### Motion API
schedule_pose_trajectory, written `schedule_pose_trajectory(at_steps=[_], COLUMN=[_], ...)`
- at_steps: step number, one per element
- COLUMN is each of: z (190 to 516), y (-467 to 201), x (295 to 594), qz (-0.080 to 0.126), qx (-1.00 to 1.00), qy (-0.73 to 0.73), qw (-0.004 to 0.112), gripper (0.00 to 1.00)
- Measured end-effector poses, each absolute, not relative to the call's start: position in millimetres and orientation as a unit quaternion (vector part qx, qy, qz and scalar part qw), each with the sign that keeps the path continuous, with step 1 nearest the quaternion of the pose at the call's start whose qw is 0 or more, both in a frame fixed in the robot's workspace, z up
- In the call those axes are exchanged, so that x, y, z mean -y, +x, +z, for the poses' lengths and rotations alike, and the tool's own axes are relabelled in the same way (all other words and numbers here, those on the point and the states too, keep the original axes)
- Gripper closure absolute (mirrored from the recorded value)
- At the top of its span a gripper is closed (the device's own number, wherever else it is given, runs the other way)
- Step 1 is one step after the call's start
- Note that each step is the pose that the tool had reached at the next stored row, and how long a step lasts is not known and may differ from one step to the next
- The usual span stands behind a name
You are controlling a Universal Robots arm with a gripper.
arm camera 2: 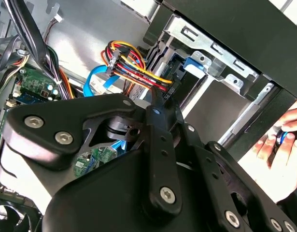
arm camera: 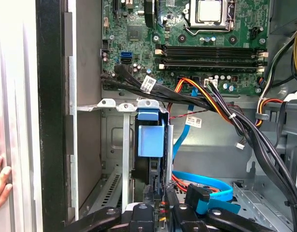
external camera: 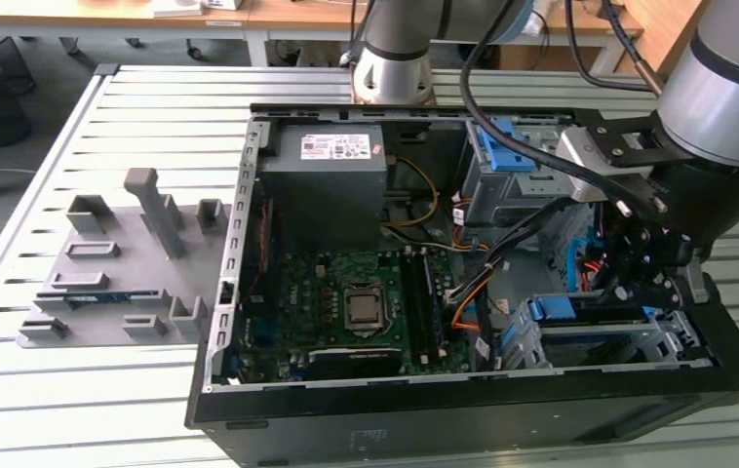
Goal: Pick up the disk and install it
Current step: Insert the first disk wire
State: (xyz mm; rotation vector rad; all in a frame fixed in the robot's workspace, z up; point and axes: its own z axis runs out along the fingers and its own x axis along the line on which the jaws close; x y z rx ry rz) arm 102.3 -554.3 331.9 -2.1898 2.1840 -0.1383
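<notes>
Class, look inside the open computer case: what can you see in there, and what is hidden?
Inside the computer case: a green circuit board, a grey power box, coloured cables and the disk standing in its metal bay. The gripper covers the disk's lower end.

No word or number can be read with confidence. A white sticker with dark print and a red mark sits on the grey power supply box, at about 11 o'clock inside the computer case in the exterior view. In the first wrist view, a small white tag hangs on the black cable bundle, and a second tag lies at about 4 o'clock from it. Both carry fine print that is too small to make out. In the second wrist view, a black connector bears tiny white characters, also illegible.
</notes>
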Motion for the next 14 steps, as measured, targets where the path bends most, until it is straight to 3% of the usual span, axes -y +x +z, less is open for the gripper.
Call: schedule_pose_trajectory(at_steps=[10, 14], z=[332.1, 332.1], y=[103.6, 103.8], x=[554.3, 554.3], qz=[-0.045, -0.043], qx=[-0.705, -0.705], qy=[-0.707, -0.707], qw=[0.023, 0.024], gripper=[0.77, 0.84])
